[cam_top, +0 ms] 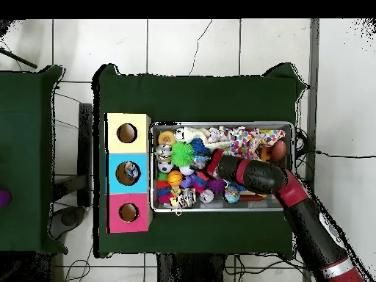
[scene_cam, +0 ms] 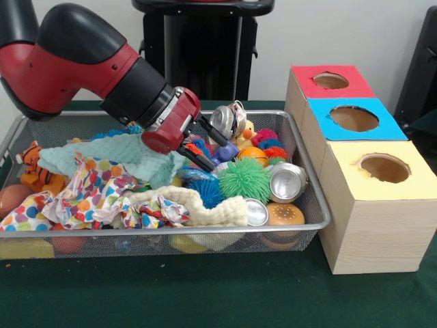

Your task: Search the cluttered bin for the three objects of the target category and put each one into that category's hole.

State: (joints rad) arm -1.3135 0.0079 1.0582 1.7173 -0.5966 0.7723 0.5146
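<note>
Beside bin [scene_cam: 311, 198]: three boxes [scene_cam: 372, 198], three holes; gripper [scene_cam: 205, 147] open.

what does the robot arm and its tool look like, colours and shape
The arm is thick and rounded, with glossy red shells set between black segments. Near the wrist a black cylinder ends in a ribbed grey ring. The tool has a red, rounded body with thin black fingers sticking out of it. In the overhead view the arm shows the same red and black bands, with a pale ring lower down.
</note>
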